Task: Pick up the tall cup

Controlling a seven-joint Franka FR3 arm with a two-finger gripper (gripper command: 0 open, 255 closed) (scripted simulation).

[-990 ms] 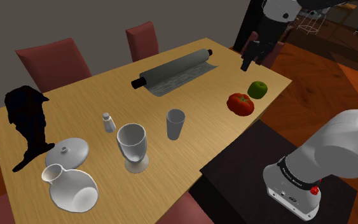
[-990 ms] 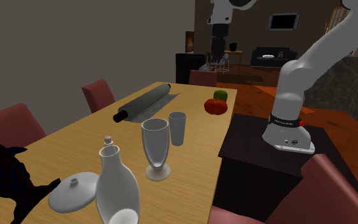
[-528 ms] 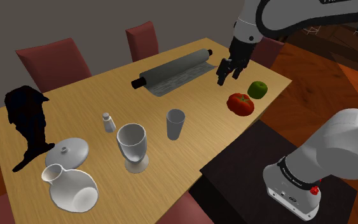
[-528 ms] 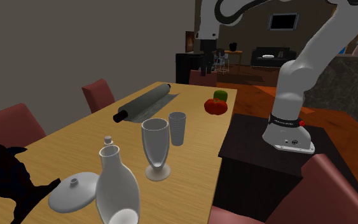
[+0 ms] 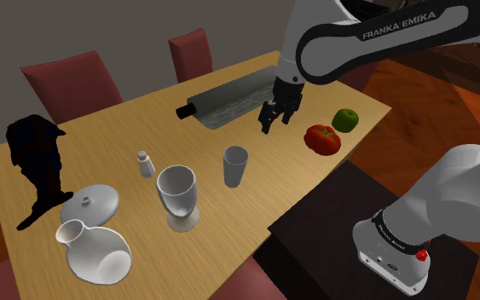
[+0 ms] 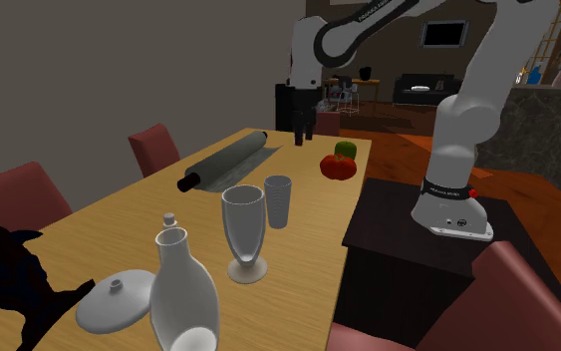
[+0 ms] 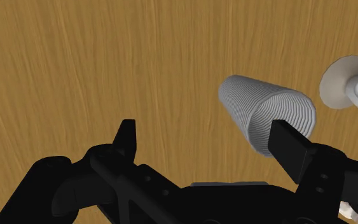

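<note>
The tall cup [image 5: 235, 165] is a grey ribbed tumbler standing upright near the middle of the wooden table [image 5: 127, 128], also seen as the cup [image 6: 278, 200]. My gripper [image 5: 269, 122] hangs open above the table, past the cup toward the rolled mat, with nothing between its fingers. From the other side, the gripper [image 6: 299, 135] hovers over the table's far end. In the wrist view the gripper [image 7: 208, 143] stands open and the cup [image 7: 266, 114] lies just beyond one fingertip [image 7: 289, 143], not between them.
A goblet [image 5: 176, 197] stands close to the cup. A dark rolled mat [image 5: 234, 95] lies behind the gripper. A tomato [image 5: 322, 138] and a green apple [image 5: 345, 119] sit by the table edge. A small shaker [image 5: 145, 163], a lid [image 5: 90, 204] and a jug [image 5: 97, 251] stand further off.
The arm has swung down and toward the shoulder view's left, from above the table's far corner to over the table beside the mat. The gripper has stayed open.
</note>
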